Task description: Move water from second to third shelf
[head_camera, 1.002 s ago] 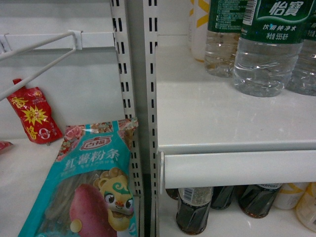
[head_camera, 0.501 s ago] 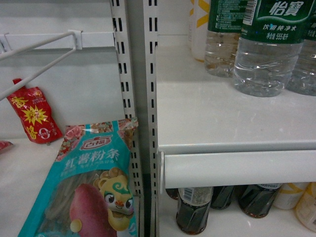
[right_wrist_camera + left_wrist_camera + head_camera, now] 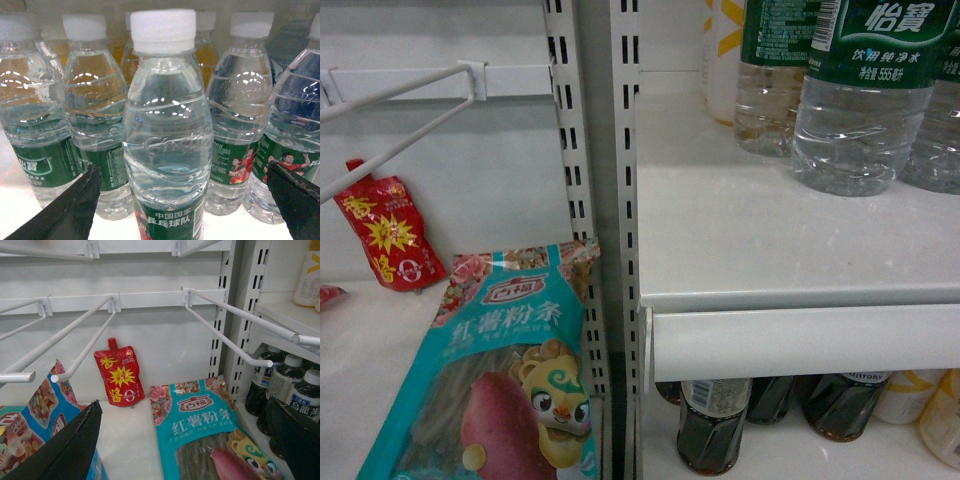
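On my left wrist feed the left end effector (image 3: 187,440) is spread wide, its two black fingers (image 3: 65,450) at the bottom corners, gripping and touching nothing. Between them, against the white back wall, I see a red spouted sauce pouch (image 3: 119,374) and, right of it, a teal sweet-potato noodle packet (image 3: 205,435) lying under white wire display hooks (image 3: 227,322).

On my right wrist feed the right end effector (image 3: 192,200) is likewise wide open and empty. The clear ribbed water bottle with white cap and green label (image 3: 167,135) stands between its fingers, nearer the left one, touching neither. Its base is cut off at the frame's bottom. More water bottles (image 3: 95,120) crowd behind it.

From the head camera neither end effector shows; only the bottles' lower halves (image 3: 860,110) appear, on the white metal shelf (image 3: 790,240) at upper right.
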Controlling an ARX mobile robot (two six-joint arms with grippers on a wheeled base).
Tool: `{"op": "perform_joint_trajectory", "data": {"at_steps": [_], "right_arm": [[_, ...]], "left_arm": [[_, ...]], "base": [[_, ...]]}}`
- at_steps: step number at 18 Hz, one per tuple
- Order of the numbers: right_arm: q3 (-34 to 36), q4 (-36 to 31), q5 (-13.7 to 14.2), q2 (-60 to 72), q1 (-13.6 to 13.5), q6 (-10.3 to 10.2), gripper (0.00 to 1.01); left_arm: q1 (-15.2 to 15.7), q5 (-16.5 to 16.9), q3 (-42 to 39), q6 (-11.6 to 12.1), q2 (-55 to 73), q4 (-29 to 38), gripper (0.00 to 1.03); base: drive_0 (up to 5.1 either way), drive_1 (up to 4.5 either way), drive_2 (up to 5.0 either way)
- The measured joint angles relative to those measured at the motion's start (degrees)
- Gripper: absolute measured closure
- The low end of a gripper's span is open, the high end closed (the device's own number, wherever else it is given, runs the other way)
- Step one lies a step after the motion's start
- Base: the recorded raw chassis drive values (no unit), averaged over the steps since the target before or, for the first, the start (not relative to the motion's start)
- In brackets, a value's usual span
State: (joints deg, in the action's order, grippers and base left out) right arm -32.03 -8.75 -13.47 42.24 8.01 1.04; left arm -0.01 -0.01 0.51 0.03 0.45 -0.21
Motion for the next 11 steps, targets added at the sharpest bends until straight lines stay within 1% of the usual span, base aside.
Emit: {"op": "perform_joint_trajectory", "data": {"at_steps": [1, 2, 3, 4, 5, 6, 7, 8, 9, 11], "right_arm": [[1.36, -2.95, 3.39, -0.66, -0.50, -0.17, 0.10], [4.44, -4.07, 6.08, -3.13, -1.40, -0.17, 0.21], [8.31, -4.44, 7.61, -5.75, -2.40, -0.17, 0.34], [10.88, -4.46, 10.84, -7.67, -4.44, -0.17, 0.45], [13.25, -4.31, 12.90, -9.70, -7.63, -0.20, 0.56], [15.54, -3.91, 12.59, -12.41, -8.37, -0.17, 0.69], [17.31, -3.17, 13.35, -15.17, -8.15, -0.17, 0.82], [18.82, -3.13, 13.38, -17.38, -8.00, -0.17, 0.93], [20.09, -3.30, 13.42, -18.60, -7.98, -0.22, 0.99], [22.86, -3.30, 13.40, -20.79, -8.00, -0.37, 0.99]], "left_arm": [[0.00, 0.00, 0.00, 0.00, 0.00, 0.00, 0.05], [0.00, 0.00, 0.00, 0.00, 0.00, 0.00, 0.05], [0.00, 0.00, 0.00, 0.00, 0.00, 0.00, 0.05], [0.00, 0.00, 0.00, 0.00, 0.00, 0.00, 0.05], [0.00, 0.00, 0.00, 0.00, 0.00, 0.00, 0.05], [0.00, 0.02, 0.00, 0.00, 0.00, 0.00, 0.05], [0.00, -0.02, 0.00, 0.00, 0.00, -0.02, 0.05], [0.00, 0.00, 0.00, 0.00, 0.00, 0.00, 0.05], [0.00, 0.00, 0.00, 0.00, 0.00, 0.00, 0.05], [0.00, 0.00, 0.00, 0.00, 0.00, 0.00, 0.05]], "base": [[0.0, 0.00, 0.0], [0.0, 0.00, 0.0], [0.0, 0.00, 0.0], [0.0, 0.00, 0.0], [0.0, 0.00, 0.0], [0.0, 0.00, 0.0], [0.0, 0.00, 0.0], [0.0, 0.00, 0.0], [0.0, 0.00, 0.0], [0.0, 0.00, 0.0]]}}
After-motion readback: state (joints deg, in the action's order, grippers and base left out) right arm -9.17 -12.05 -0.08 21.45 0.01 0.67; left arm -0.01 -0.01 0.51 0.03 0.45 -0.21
